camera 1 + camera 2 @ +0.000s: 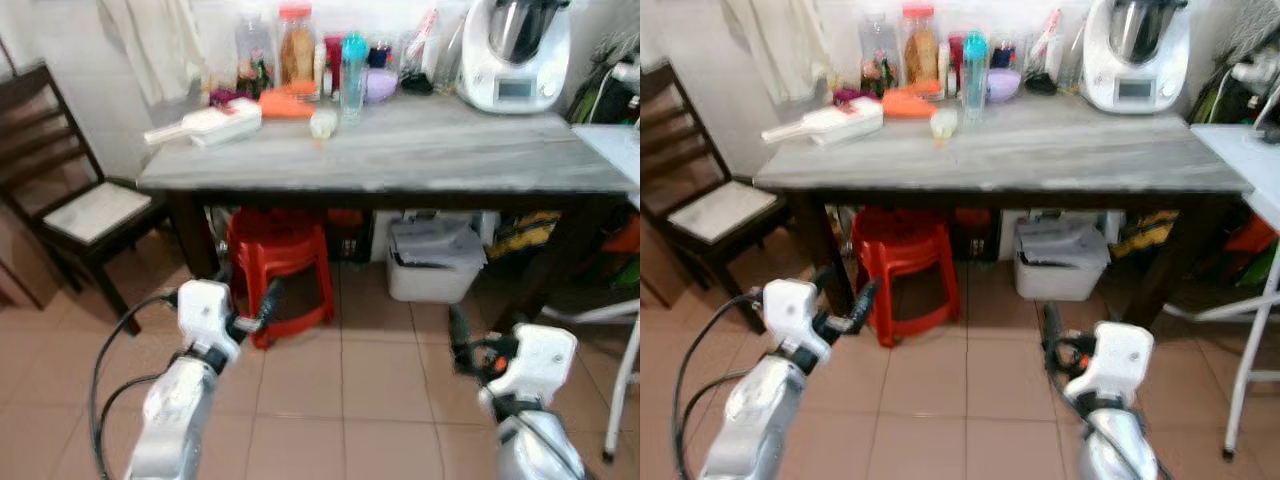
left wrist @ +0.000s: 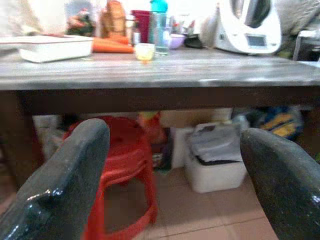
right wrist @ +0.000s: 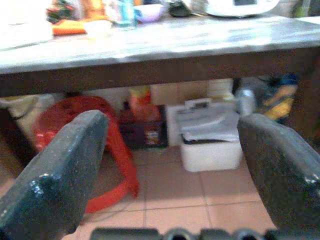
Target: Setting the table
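My left gripper (image 1: 250, 300) is held low in front of me, slightly above table height, its 2 fingers (image 2: 65, 185) spread wide with nothing between them. My right gripper (image 1: 458, 335) sits at a similar height on the other side, its fingers (image 3: 60, 182) likewise parted and empty. Both point toward the table (image 1: 420, 160), and both are well apart from it.

Beneath the table stand a red stool (image 1: 280, 265) and, beside it, a white bin (image 1: 432, 262). A dark chair (image 1: 70, 205) stands at the table's left end.

On the tabletop the items are bunched along the far edge: a white tray (image 1: 205, 124), an orange item (image 1: 287, 104), a small pale cup (image 1: 323, 123), a blue-capped bottle (image 1: 352, 72), a purple bowl (image 1: 380, 85), jars (image 1: 295, 45) and a white kitchen appliance (image 1: 512, 55) at the right. The near half of the surface carries no place settings that I can see.

Assessment: the task is at its opening. Nothing is gripped and nothing appears laid out. Remaining, in my judgement: close in on the table, move an arm over its edge, and begin arranging the tableware.
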Motion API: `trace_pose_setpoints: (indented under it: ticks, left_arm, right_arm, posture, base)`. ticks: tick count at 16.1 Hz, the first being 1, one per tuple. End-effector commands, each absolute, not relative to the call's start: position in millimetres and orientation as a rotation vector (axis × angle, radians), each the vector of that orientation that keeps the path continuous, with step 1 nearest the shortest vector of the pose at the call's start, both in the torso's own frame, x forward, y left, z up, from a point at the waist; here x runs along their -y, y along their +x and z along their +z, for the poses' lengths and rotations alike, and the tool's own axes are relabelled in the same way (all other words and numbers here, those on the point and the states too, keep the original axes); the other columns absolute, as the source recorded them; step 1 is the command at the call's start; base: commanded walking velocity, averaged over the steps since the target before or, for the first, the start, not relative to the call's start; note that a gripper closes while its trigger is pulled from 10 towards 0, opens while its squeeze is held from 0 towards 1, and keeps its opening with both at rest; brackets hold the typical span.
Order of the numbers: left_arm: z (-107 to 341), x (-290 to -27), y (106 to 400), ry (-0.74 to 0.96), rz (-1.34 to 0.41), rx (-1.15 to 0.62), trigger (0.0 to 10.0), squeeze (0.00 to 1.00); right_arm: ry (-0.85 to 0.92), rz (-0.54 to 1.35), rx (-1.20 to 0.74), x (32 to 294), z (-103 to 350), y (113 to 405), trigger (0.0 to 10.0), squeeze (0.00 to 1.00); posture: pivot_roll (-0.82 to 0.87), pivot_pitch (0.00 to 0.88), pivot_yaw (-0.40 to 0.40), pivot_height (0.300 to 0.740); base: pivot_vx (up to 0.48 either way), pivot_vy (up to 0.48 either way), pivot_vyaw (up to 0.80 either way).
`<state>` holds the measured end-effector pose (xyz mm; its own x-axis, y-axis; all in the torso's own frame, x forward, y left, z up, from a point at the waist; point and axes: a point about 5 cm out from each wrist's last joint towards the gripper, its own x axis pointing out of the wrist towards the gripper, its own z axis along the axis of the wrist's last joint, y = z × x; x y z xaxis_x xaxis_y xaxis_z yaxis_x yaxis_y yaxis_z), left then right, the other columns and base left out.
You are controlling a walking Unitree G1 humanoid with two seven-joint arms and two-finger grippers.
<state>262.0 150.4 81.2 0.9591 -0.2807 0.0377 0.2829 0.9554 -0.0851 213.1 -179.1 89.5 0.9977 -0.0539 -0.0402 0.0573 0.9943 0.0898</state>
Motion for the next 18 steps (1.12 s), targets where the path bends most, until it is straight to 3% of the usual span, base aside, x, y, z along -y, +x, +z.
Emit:
trace_pose_setpoints:
  ticks: [1, 18]
  left_arm:
    - [83.7, -147.0, 264.0, -0.087, -0.298, 0.032, 10.0, 0.00]
    - [86.1, -143.0, 264.6, -0.077, -0.341, 0.019, 10.0, 0.00]
  right_arm:
    - [0.085, -0.061, -0.023, 182.7, 93.8, 214.3, 10.0, 0.00]
    - [0.108, -0.066, -0.026, 177.3, 91.4, 208.0, 10.0, 0.00]
  posture:
    - [-0.02, 0.000, 0.032, 0.740]
    - [-0.02, 0.000, 0.064, 0.740]
  base:
    - [0.000, -0.416, 0.00]
    - [0.000, -0.434, 0.00]
